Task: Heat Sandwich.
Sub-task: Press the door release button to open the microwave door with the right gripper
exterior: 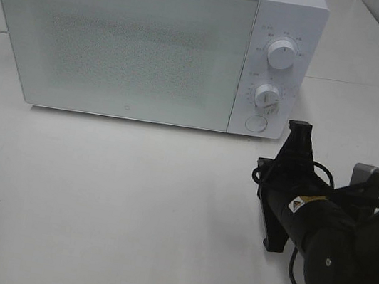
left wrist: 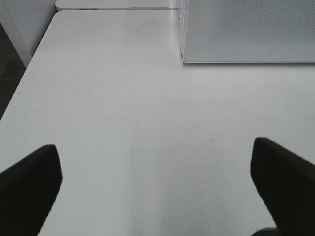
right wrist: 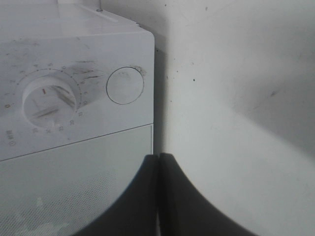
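The sandwich is out of view in all three views. The white microwave (exterior: 118,44) stands at the back of the table with its door closed. My right gripper (exterior: 299,126) is shut with nothing between its fingers and points at the control panel, a short way in front of the round button (exterior: 255,123). In the right wrist view the closed fingertips (right wrist: 159,156) sit just below that button (right wrist: 125,85), beside the door's lower corner. My left gripper (left wrist: 155,152) stands open over bare table, its fingers (left wrist: 34,174) wide apart, with the microwave (left wrist: 246,29) ahead.
Two dials, the upper (exterior: 282,54) and the lower (exterior: 267,97), sit above the round button. The right arm's black body and cables (exterior: 346,246) fill the front right corner. The white table (exterior: 108,201) stretches in front of the microwave; its left edge (left wrist: 29,69) shows in the left wrist view.
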